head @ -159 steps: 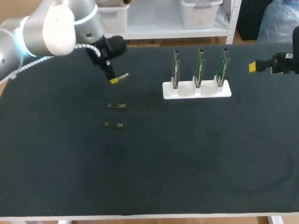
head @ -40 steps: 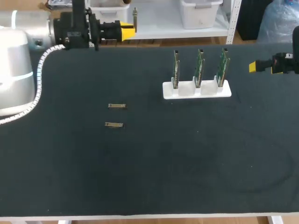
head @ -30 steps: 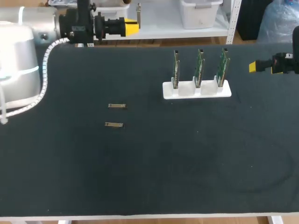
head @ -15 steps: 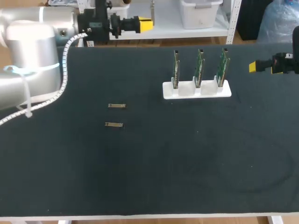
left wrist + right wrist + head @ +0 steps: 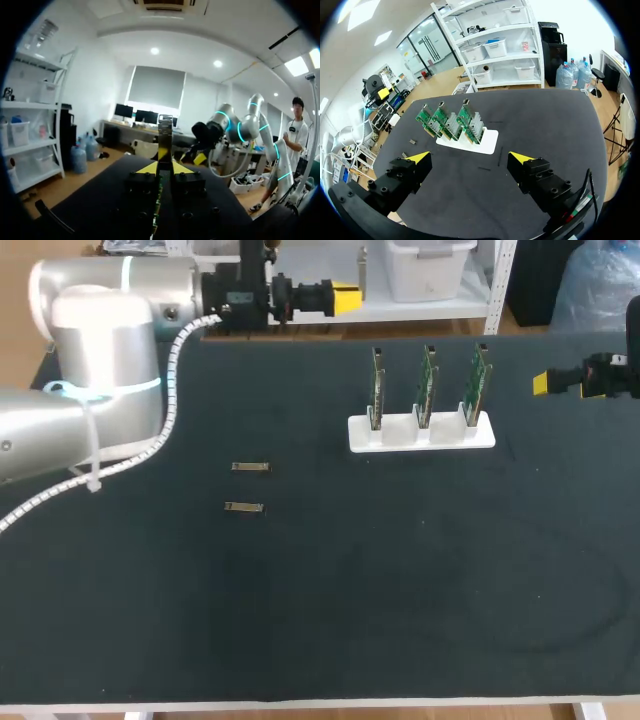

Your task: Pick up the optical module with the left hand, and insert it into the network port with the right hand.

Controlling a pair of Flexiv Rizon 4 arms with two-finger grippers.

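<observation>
My left gripper (image 5: 343,297) hangs high over the table's back edge, left of the circuit boards, and points right. It is shut on an optical module (image 5: 362,262), a thin metal bar that stands upright between the yellow tips. In the left wrist view the module (image 5: 165,134) rises straight from my left gripper (image 5: 165,169). Three green circuit boards (image 5: 427,385) with the network ports stand in a white holder (image 5: 421,432). My right gripper (image 5: 545,383) is at the table's right edge, to the right of the holder. In its own view my right gripper (image 5: 470,159) is open, with nothing between the fingers.
Two more optical modules lie flat at the table's middle left, one (image 5: 251,467) behind the other (image 5: 244,507). The right wrist view shows the boards (image 5: 447,122) and holder (image 5: 487,142) ahead of the open fingers. The black tabletop (image 5: 400,590) spreads wide in front.
My left arm has swung to the right along the table's back edge, with the module still in its gripper. The right arm has kept still.
</observation>
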